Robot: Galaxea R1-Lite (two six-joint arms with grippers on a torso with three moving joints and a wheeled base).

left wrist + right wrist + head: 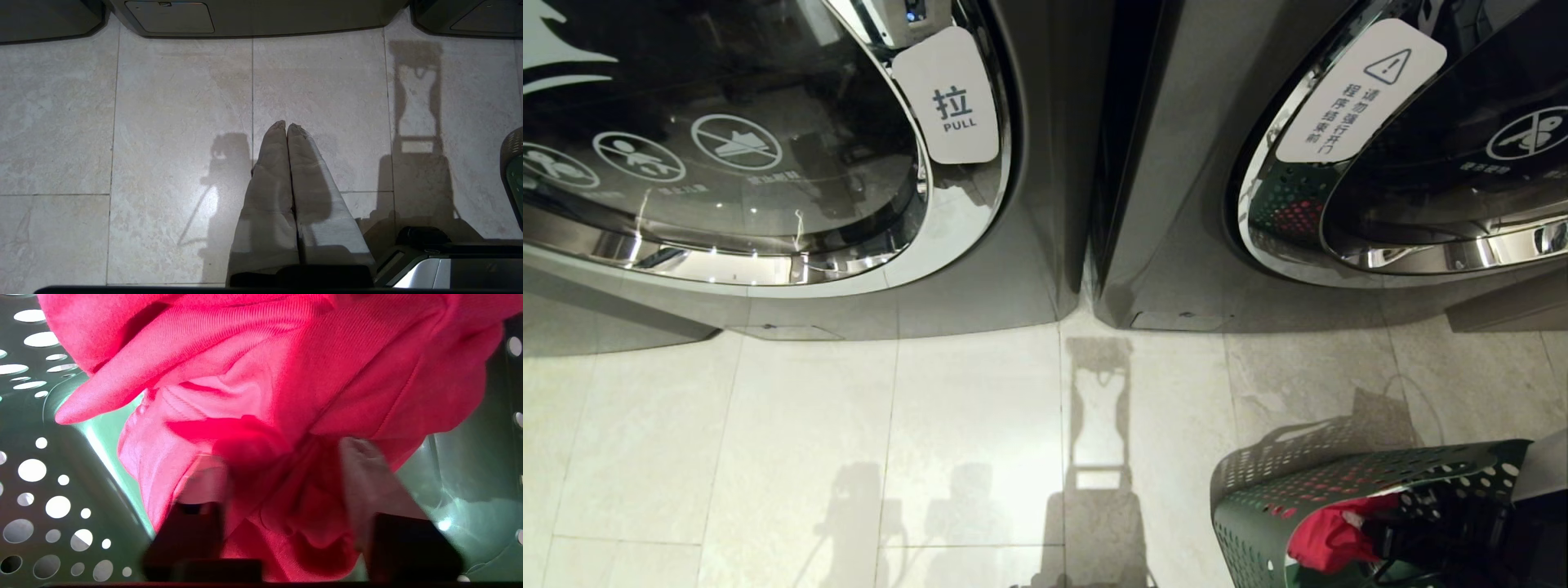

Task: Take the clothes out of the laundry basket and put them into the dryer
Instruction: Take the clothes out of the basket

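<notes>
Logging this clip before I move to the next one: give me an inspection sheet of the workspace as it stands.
Surface: pale tiled floor, shadows across it.
Job's things: red clothes inside the green laundry basket, low at the robot's right.
Clutter: nothing seen.
Grippers: right gripper inside the basket, fingers around a fold of the clothes; left gripper shut, empty, over the floor.
Cables: nothing seen.
Surroundings: two front-loading machines, left door marked PULL, both doors look closed.

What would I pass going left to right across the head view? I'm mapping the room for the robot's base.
Left grey machine's round glass door → white PULL tag → dark gap between the machines → white warning label → right machine's chrome-rimmed door; lower right, the dark green perforated laundry basket holding red clothes.
</notes>
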